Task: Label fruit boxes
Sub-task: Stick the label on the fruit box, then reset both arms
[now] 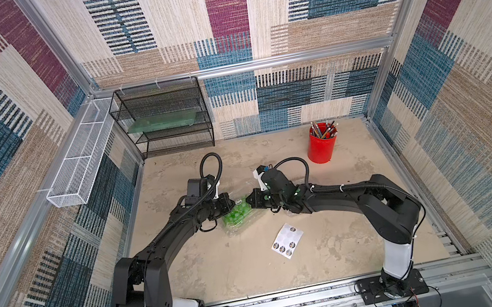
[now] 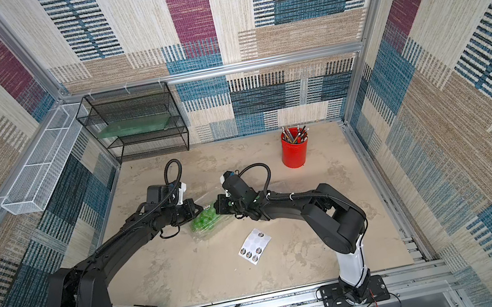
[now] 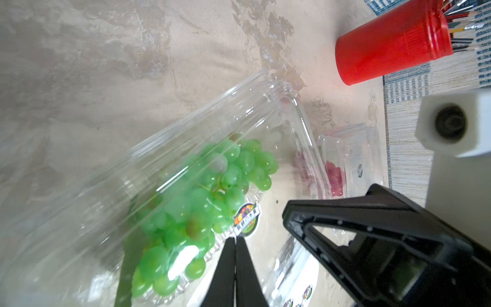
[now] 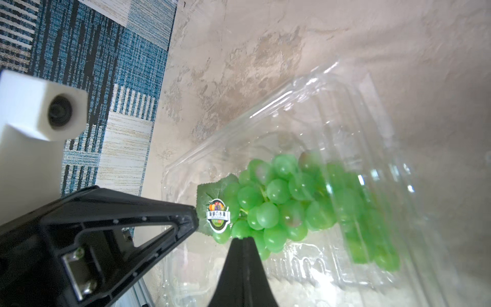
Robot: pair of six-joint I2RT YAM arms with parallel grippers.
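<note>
Nearest lies the white sticker sheet [image 1: 287, 241]. Beyond it, mid-table, the green-grape punnet [image 1: 242, 219] sits between both grippers. The left gripper [image 3: 235, 239], jaws together, has its tips at a round fruit label [image 3: 246, 219] on the punnet. The right gripper [image 4: 243, 240] is likewise closed. The red-grape punnet [image 3: 348, 159] sits just right of the green one, and the red pencil cup [image 1: 321, 143] is far right.

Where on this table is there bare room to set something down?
Free: the table front, between its near edge and the sticker sheet; the back strip between black mesh shelf and red pencil cup. Crowded: centre, where left gripper and right gripper meet at the green grape box.
</note>
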